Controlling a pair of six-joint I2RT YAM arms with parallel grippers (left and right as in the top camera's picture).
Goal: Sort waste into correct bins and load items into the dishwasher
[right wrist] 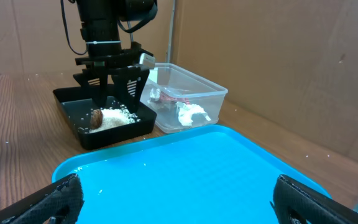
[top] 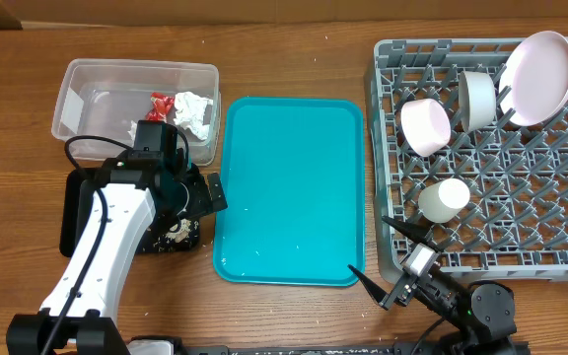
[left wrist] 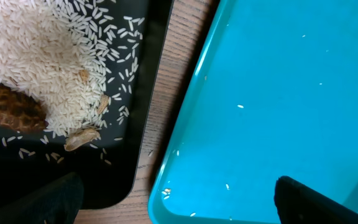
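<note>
The clear tub holds the red wrapper and the white napkin. The black tray holds white rice and brown scraps. My left gripper is open and empty over the gap between the black tray and the teal tray. My right gripper is open and empty at the teal tray's front right corner. The grey dish rack holds the pink bowl, greyish-white bowl, pale-pink plate and white cup. The chopsticks are out of view.
The teal tray lies between the bins and the rack, with a few stray rice grains near its front left corner. My left arm lies across the black tray. A cardboard wall stands behind the table.
</note>
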